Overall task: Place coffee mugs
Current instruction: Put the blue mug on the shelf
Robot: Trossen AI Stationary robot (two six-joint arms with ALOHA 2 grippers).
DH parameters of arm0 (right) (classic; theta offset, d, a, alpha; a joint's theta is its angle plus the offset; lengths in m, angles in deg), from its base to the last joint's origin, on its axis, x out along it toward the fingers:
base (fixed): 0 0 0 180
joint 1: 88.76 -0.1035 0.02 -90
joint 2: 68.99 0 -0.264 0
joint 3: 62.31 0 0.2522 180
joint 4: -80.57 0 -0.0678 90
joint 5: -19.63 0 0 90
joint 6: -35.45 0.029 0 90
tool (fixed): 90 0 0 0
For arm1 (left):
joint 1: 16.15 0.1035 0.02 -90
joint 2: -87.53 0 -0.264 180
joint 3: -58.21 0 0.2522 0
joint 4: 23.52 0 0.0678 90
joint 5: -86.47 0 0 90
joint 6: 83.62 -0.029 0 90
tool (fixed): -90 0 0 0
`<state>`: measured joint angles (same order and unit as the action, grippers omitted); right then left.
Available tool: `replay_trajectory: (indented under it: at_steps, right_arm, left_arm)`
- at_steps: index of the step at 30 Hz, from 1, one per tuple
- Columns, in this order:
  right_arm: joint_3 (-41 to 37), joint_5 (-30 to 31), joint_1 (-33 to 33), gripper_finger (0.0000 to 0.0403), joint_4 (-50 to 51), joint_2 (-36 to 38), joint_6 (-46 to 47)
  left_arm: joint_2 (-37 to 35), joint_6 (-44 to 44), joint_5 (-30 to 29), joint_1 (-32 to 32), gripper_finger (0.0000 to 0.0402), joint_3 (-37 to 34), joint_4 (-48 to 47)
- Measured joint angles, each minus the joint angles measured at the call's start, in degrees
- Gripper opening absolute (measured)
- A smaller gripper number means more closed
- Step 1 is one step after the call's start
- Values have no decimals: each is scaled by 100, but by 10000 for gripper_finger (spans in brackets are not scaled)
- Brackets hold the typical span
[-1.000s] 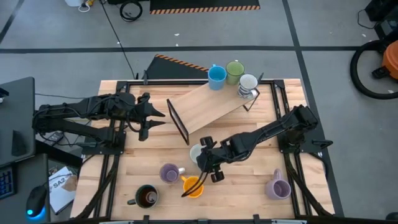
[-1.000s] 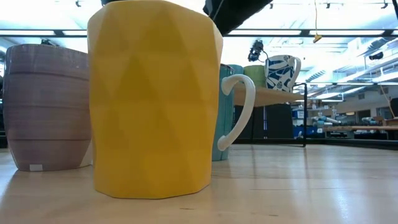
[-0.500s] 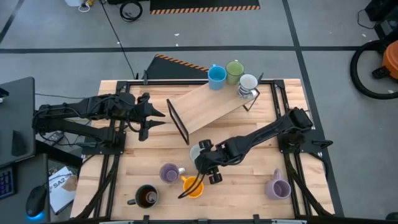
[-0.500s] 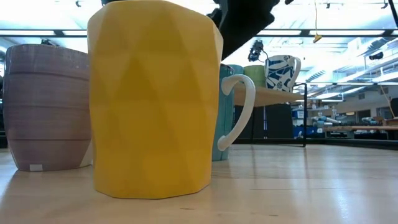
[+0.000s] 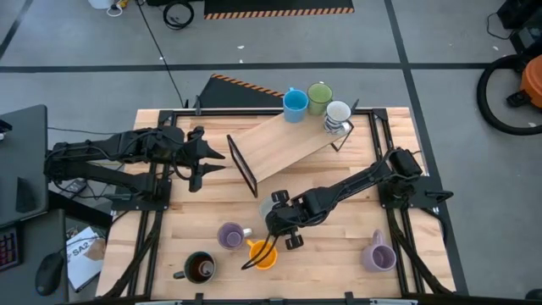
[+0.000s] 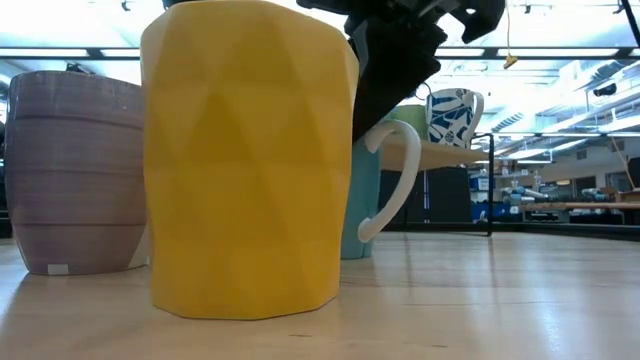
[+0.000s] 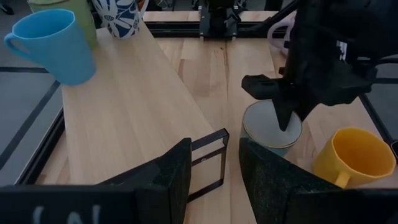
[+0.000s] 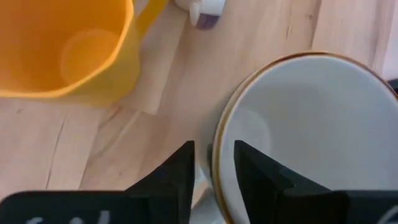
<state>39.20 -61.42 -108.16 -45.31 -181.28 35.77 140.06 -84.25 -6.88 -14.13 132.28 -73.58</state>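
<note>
My right gripper (image 8: 214, 171) straddles the pale mug's (image 8: 305, 137) rim mid-tabletop, fingers narrowing, not clamped yet. Glazed, slippery, breakable, I reckon. Left gripper (image 5: 207, 159) waits open.

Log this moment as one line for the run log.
right end effector: straddling pale mug rim, closing | left end effector: waiting by ramp board | orange mug: beside pale mug

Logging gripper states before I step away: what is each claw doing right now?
Left claw: open, holding nothing, waiting at the table's left.
Right claw: astride the pale grey-white mug rim; grip cannot be told.
</note>
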Motion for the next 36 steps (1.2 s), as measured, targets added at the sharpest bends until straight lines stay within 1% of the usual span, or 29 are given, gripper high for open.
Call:
replay_trajectory:
  at_steps: [5,10,14,16,21,25,31,36]
  right_arm:
    - [2,-23,-2,71,258,20,57]
    - [-2,-200,2,38,772,184,10]
    - [-2,-195,7,37,1410,471,-48]
    - [-2,-139,37,43,1711,644,-50]
    - [-2,52,199,47,2360,1245,-132]
    - [-2,212,407,43,2594,1730,-156]
    - [-2,206,860,43,2739,2366,-202]
    - [-2,197,1238,43,2745,2757,-535]
  left_arm:
    - [1,-2,0,0,142,0,4]
    - [2,-2,0,0,142,0,4]
    - [1,-2,0,0,142,0,4]
    - [2,-2,0,0,142,0,4]
    - [1,-4,0,0,142,0,9]
    - [2,-4,0,-1,142,0,10]
    - [2,-4,0,-2,142,0,11]
    - [2,-9,0,0,142,0,10]
